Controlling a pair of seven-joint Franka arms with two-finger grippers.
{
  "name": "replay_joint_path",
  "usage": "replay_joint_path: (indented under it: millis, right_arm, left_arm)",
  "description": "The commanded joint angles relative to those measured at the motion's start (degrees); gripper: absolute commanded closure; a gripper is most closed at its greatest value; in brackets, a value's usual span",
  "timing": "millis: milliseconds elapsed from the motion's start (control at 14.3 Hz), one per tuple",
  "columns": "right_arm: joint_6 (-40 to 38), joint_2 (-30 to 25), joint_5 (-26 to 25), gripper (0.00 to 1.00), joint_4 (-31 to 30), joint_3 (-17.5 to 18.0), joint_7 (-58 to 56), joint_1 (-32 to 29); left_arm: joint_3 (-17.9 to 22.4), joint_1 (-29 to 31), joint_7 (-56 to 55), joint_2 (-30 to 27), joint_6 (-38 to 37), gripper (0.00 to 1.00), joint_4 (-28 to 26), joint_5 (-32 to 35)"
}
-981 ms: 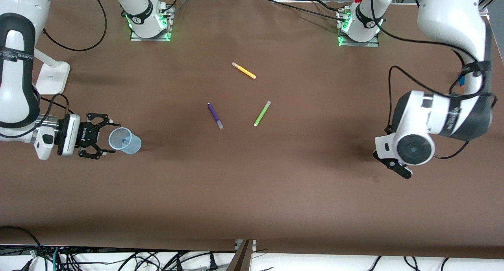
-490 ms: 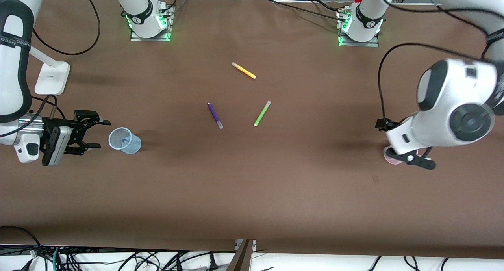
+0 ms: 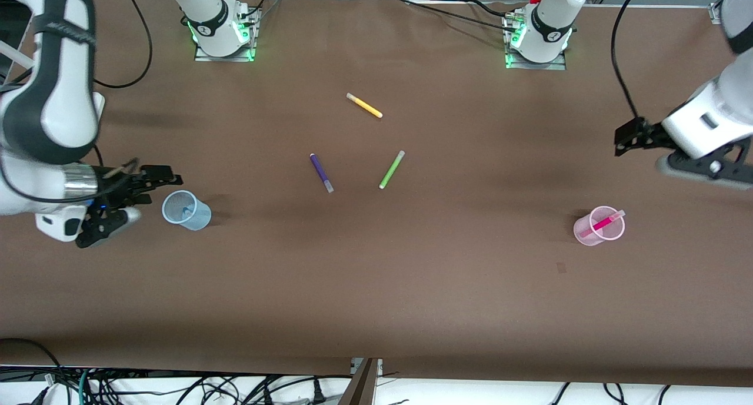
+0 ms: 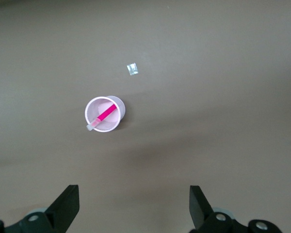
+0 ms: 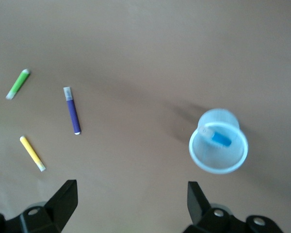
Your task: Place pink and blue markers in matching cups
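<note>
The pale pink cup (image 3: 581,234) stands upright toward the left arm's end of the table, with the pink marker (image 3: 601,223) leaning inside it, pale end over the rim. The pale blue cup (image 3: 203,218) stands toward the right arm's end, with the blue marker (image 3: 187,210) inside it. My left gripper (image 3: 640,155) is open and empty, raised over bare table beside the pink cup (image 4: 118,105). My right gripper (image 3: 150,196) is open and empty beside the blue cup (image 5: 196,155). The wrist views show the pink marker (image 4: 103,115) and the blue marker (image 5: 217,139) in their cups.
A yellow marker (image 3: 364,105), a dark purple marker (image 3: 321,172) and a lime-green marker (image 3: 391,169) lie loose mid-table, between the two cups. A small scrap (image 4: 132,69) lies on the table near the pink cup.
My left gripper has lifted off the pink cup and swung toward its own end of the table, uncovering cup and marker. My right gripper has drawn back a little from the blue cup.
</note>
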Motion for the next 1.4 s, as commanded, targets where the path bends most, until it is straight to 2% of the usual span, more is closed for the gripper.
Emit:
replay_joint_path:
  millis: [0,140,280,490,701,1051,1331]
  right_arm:
    - [-0.3,-5.6,-8.8,0.00,-3.8,7.0,15.8,-1.0]
    - [0.1,-11.0,-14.7,0.00,-9.0,13.5,26.7,-3.7]
    - [2.3,-17.7,-17.5,0.00,-15.6,18.0,29.4,-6.8]
    - [1.6,-25.5,-17.8,0.00,-19.4,18.4,28.5,-9.9]
    - [-1.9,-31.0,-22.9,0.00,-19.0,18.3,27.9,-11.0]
    - [-4.1,-32.5,-25.6,0.00,-18.2,17.4,24.7,-11.7]
    - [-7.2,-30.0,-25.5,0.00,-13.9,17.3,25.0,-11.9]
  left_arm:
    - [-0.7,3.6,-1.3,-7.6,6.3,0.00,-12.3,-3.3]
    - [-1.8,4.8,-1.3,-9.3,6.4,0.00,-14.8,-4.3]
    - [-1.8,4.9,-1.2,-9.1,6.1,0.00,-14.4,-4.3]
    - [-1.8,4.7,-1.3,-8.4,5.8,0.00,-13.6,-4.0]
    - [-1.9,4.6,-1.2,-8.3,5.4,0.00,-13.5,-4.0]
    - [-1.9,4.2,-1.3,-8.2,5.0,0.00,-12.8,-3.8]
    - [-1.9,4.2,-1.3,-7.0,4.1,0.00,-11.3,-3.7]
